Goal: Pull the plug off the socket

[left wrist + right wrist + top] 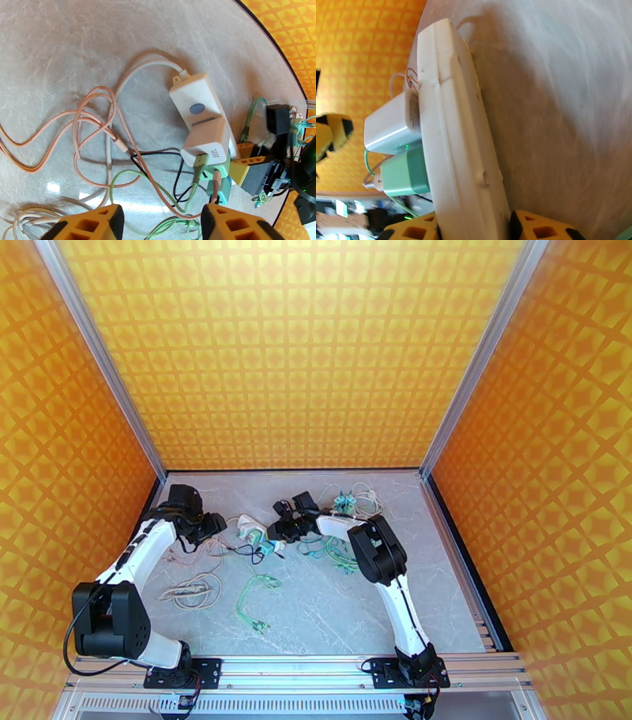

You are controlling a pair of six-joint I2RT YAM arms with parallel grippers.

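- Orange patterned walls (300,358) close in a grey marbled table (340,619). From the top view, the left gripper (215,529) and right gripper (278,534) face each other across a white power strip (250,526) near the middle of the table. Loose green and white cables (257,599) lie nearer the bases. How the jaws stand is too small to read here.
- The left wrist view shows the strip's top face, with a white charger (207,138) and a green charger (221,171) plugged in side by side at its near end. The left gripper's yellow fingers (91,225) are spread wide and hold nothing. A peach cable (94,118) loops across the table.
- The right wrist view shows the strip edge-on, pinched between the right gripper's yellow fingers (537,229), with both chargers sticking out of its far face.
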